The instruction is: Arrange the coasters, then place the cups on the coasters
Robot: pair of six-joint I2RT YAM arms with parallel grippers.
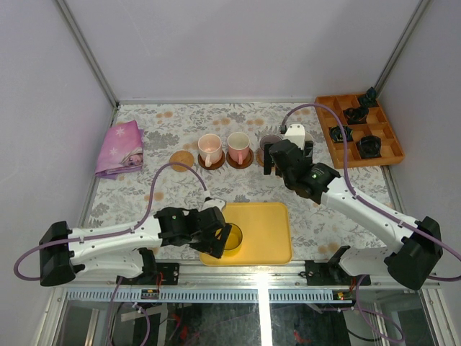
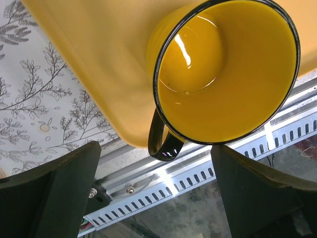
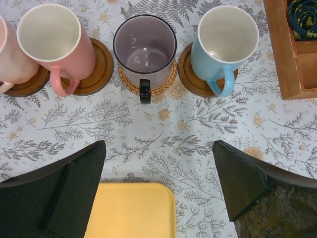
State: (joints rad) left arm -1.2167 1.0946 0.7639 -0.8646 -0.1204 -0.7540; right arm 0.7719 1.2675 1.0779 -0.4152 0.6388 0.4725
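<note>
four cups (image 3: pixel 144 44) stand on coasters (image 3: pixel 101 64) well ahead of the right fingers (image 3: pixel 64 193), spread apart and empty, while the yellow cup (image 2: pixel 223 74) sits on the tray (image 2: pixel 99 59) just ahead of the wide-apart left fingers (image 2: pixel 59 193).

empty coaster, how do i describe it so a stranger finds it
On the floral table, a row of coasters crosses the middle. The empty coaster ends that row nearest the pink cloth, beside the pale pink mug. It alone carries no cup.
</note>
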